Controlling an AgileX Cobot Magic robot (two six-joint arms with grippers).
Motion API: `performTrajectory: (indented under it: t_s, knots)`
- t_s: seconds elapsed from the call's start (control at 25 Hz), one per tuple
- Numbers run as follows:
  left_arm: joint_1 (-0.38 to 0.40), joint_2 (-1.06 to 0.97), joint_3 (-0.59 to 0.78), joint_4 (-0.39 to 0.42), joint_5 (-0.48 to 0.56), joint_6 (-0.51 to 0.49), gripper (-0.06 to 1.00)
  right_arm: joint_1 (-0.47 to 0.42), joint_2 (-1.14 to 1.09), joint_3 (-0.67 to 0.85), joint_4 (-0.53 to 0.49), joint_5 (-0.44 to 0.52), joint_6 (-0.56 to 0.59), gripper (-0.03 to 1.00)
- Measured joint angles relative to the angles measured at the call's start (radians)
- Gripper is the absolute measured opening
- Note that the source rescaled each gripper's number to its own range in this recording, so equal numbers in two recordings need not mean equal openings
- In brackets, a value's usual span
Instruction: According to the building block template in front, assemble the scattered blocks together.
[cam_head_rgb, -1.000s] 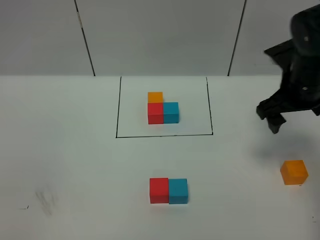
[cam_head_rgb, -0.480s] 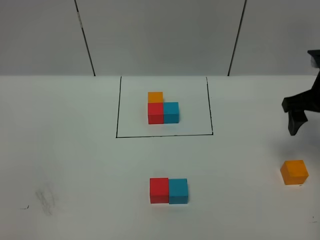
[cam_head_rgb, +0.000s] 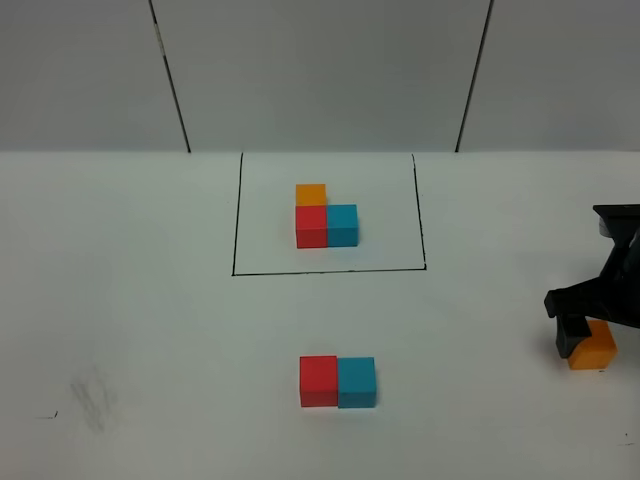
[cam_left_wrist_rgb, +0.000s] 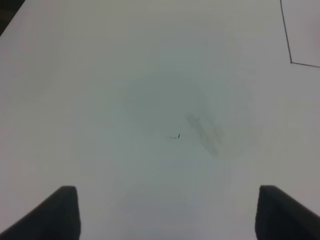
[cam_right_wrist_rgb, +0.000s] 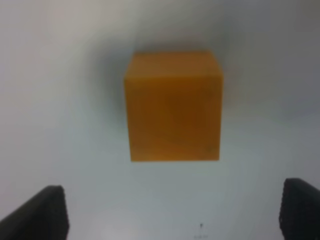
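Note:
The building block template (cam_head_rgb: 325, 220) is an L of red, blue and orange cubes inside a black drawn rectangle (cam_head_rgb: 330, 270) at the table's middle back. In front of it a red block (cam_head_rgb: 318, 381) and a blue block (cam_head_rgb: 356, 382) sit side by side, touching. The orange block (cam_head_rgb: 594, 352) lies alone at the far right. My right gripper (cam_head_rgb: 592, 332) hangs low over it, partly covering it. In the right wrist view the orange block (cam_right_wrist_rgb: 172, 107) lies ahead of the open right gripper (cam_right_wrist_rgb: 172, 217), its fingers apart from it. My left gripper (cam_left_wrist_rgb: 170, 217) is open above bare table.
The white table (cam_head_rgb: 150, 320) carries a faint grey smudge (cam_head_rgb: 92, 400) and a small dark mark (cam_left_wrist_rgb: 175, 136) at the front left. A corner of the drawn rectangle (cam_left_wrist_rgb: 290, 59) shows in the left wrist view. A panelled wall (cam_head_rgb: 320, 70) stands behind.
My right gripper has come down from the upper right, toward the front, and now sits over the orange block. The blocks have not moved.

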Motion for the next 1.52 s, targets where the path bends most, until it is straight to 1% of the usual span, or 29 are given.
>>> performTrajectory:
  t_s: [0.2, 0.32, 0.76, 1.04, 1.12, 1.2, 1.32, 1.36, 1.4, 1.52]
  knots:
    - [0.0, 0.0, 0.0, 0.0, 0.0, 0.0, 0.6, 0.0, 0.0, 0.034, 0.0, -0.121, 0.0, 0.79]
    - [0.0, 0.0, 0.0, 0.0, 0.0, 0.0, 0.6, 0.0, 0.0, 0.034, 0.0, -0.159, 0.0, 0.79]
    - [0.0, 0.0, 0.0, 0.0, 0.0, 0.0, 0.6, 0.0, 0.007, 0.034, -0.025, -0.189, -0.001, 0.79]
    - [0.0, 0.0, 0.0, 0.0, 0.0, 0.0, 0.6, 0.0, 0.089, 0.036, 0.0, -0.207, -0.021, 0.78]
    - [0.0, 0.0, 0.0, 0.0, 0.0, 0.0, 0.6, 0.0, 0.094, 0.036, 0.008, -0.216, -0.031, 0.76]
    - [0.0, 0.0, 0.0, 0.0, 0.0, 0.0, 0.6, 0.0, 0.103, 0.036, 0.015, -0.224, -0.038, 0.71]
    - [0.0, 0.0, 0.0, 0.0, 0.0, 0.0, 0.6, 0.0, 0.115, 0.036, 0.019, -0.225, -0.044, 0.56]
    - [0.0, 0.0, 0.0, 0.0, 0.0, 0.0, 0.6, 0.0, 0.116, 0.036, 0.019, -0.225, -0.045, 0.49]
    - [0.0, 0.0, 0.0, 0.0, 0.0, 0.0, 0.6, 0.0, 0.118, 0.036, 0.02, -0.225, -0.045, 0.39]
    - [0.0, 0.0, 0.0, 0.0, 0.0, 0.0, 0.6, 0.0, 0.118, 0.036, 0.02, -0.224, -0.045, 0.0]
